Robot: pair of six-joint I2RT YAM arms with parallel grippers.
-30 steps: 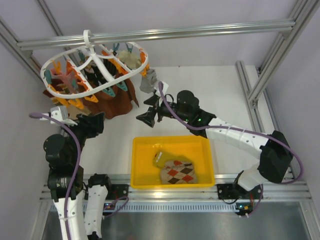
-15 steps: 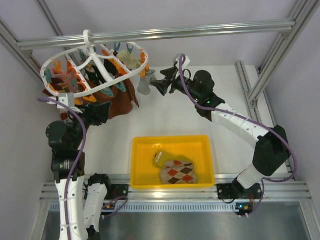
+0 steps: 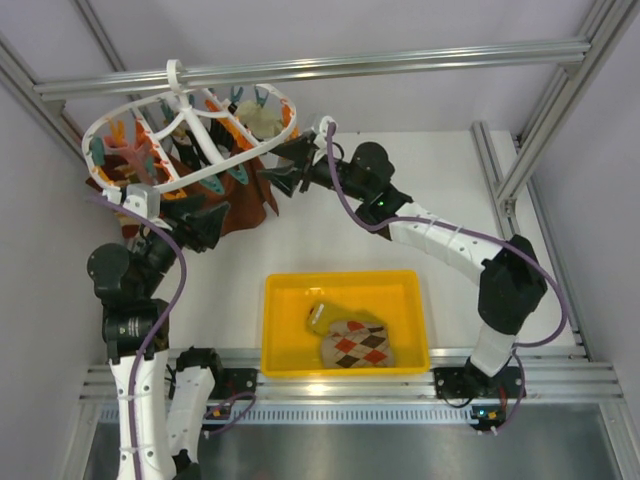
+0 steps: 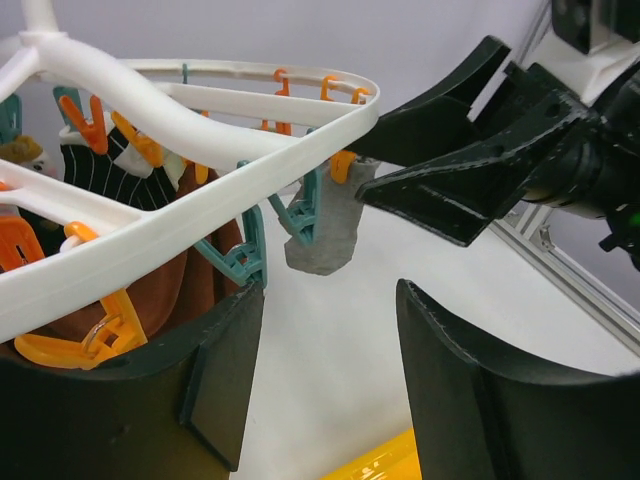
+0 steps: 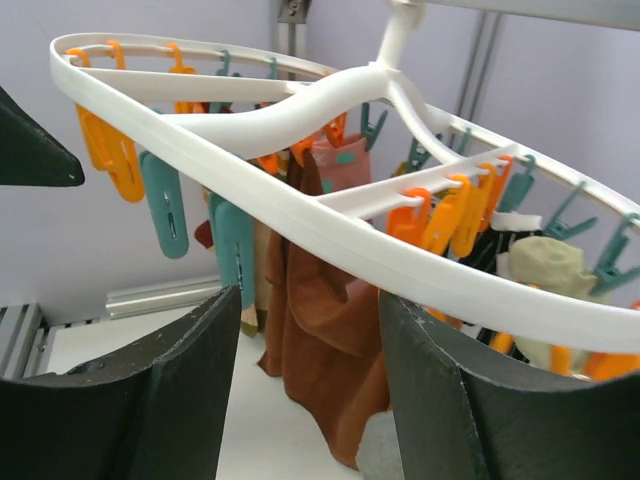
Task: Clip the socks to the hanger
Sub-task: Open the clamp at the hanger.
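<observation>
The white round hanger (image 3: pixel 190 128) hangs from the top rail at the back left, with orange and teal clips. It fills the left wrist view (image 4: pixel 200 205) and the right wrist view (image 5: pixel 330 235). A tan argyle sock (image 3: pixel 358 343) and a mustard-yellow sock (image 3: pixel 322 318) lie in the yellow bin (image 3: pixel 345 285). My right gripper (image 3: pixel 283 165) is open and empty at the hanger's right rim, its jaws just under the ring (image 5: pixel 310 390). My left gripper (image 3: pixel 205 215) is open and empty below the hanger's near rim (image 4: pixel 325 380).
Rust-brown socks (image 5: pixel 330 340) hang clipped under the hanger. A small grey sock (image 4: pixel 320 235) hangs from a clip at the rim, close to the right gripper's fingers (image 4: pixel 450 200). The frame post (image 3: pixel 545 120) stands at the right.
My right gripper has risen from above the table's middle, up and left to the hanger's right rim. My left gripper has lifted up and right toward the hanger.
</observation>
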